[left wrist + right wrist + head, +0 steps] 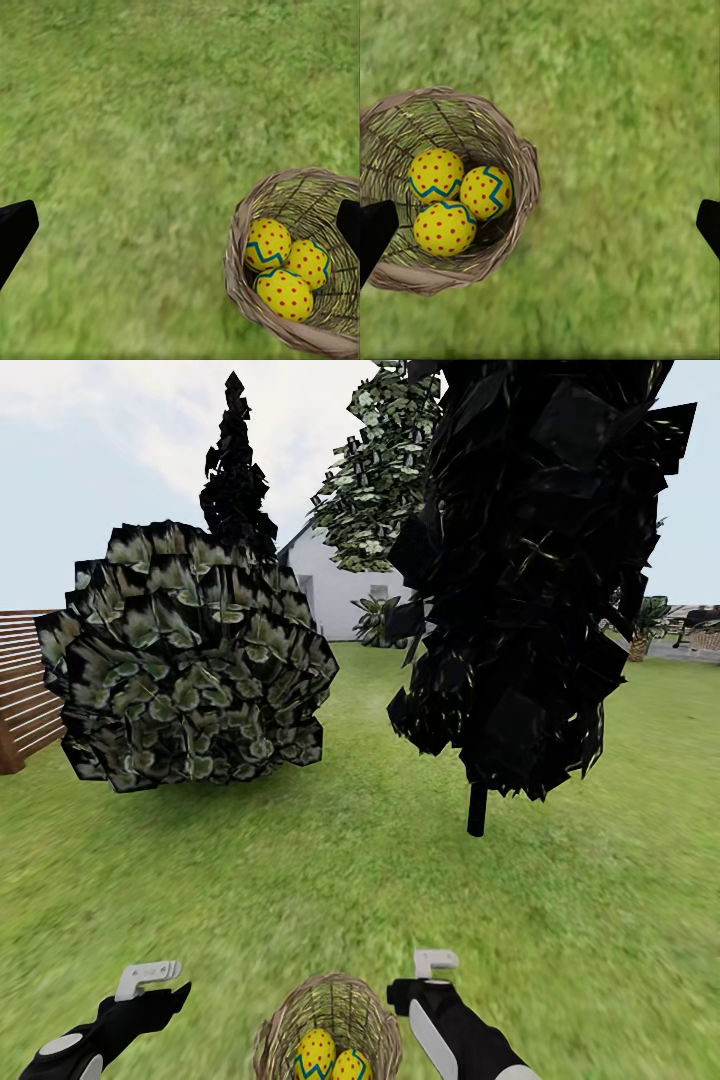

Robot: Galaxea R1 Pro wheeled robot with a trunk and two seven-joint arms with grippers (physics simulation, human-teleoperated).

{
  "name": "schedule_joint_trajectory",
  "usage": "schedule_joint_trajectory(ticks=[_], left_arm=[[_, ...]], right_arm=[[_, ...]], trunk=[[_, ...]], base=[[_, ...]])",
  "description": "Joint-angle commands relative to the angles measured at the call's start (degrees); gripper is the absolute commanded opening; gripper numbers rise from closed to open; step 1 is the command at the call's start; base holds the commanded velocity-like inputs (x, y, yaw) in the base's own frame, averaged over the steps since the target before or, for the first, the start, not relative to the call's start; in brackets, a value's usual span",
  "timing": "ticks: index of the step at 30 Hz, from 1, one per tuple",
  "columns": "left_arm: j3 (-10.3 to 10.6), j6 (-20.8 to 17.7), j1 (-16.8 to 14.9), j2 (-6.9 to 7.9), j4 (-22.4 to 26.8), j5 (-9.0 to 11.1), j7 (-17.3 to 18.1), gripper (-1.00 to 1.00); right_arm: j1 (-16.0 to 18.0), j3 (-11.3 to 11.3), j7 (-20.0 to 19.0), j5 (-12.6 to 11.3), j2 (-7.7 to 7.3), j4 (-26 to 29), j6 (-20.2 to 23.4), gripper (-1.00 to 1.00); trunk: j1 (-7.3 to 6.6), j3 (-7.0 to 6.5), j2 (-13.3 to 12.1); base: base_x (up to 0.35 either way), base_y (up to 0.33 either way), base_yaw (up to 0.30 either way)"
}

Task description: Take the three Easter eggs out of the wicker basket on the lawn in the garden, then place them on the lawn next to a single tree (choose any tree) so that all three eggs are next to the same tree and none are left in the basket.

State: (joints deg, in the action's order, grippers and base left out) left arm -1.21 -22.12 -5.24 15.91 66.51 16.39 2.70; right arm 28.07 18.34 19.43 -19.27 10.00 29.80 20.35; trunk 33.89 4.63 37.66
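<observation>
The wicker basket [327,1015] stands on the lawn [300,880] right in front of me, with two of the Easter eggs [316,1052] showing inside it. In the wrist views all three eggs [285,294] [486,192] lie together at the bottom of the basket [240,285] [521,172]. My left gripper [165,982] hovers open to the basket's left, and my right gripper [425,975] hovers open to its right. Neither holds anything. The speckled foliage of a tree [375,470] shows far back; its trunk is hidden.
A dark tree with a thin black trunk [477,810] stands ahead to the right. A big round bush [190,660] sits ahead to the left, with a slatted fence [20,680] beyond it. A white house [340,590] lies far back. Open grass runs between bush and dark tree.
</observation>
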Motion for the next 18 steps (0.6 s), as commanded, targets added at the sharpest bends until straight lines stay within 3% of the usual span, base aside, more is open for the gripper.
schedule_joint_trajectory(ticks=[1, 18], left_arm=[[-0.10, -0.37, -0.03, -0.01, 0.08, 0.31, 0.20, 1.00], [-0.19, -0.30, -0.03, 0.00, 0.11, 0.31, 0.20, 1.00]], right_arm=[[0.05, 0.20, 0.39, -0.34, 0.00, -0.02, 0.23, 1.00], [0.05, -0.24, 0.17, -0.41, -0.02, -0.43, 0.47, 1.00]], trunk=[[0.02, 0.11, 0.09], [3.32, 2.80, 6.11]], base=[[0.000, 0.000, 0.000], [0.000, 0.000, 0.000]])
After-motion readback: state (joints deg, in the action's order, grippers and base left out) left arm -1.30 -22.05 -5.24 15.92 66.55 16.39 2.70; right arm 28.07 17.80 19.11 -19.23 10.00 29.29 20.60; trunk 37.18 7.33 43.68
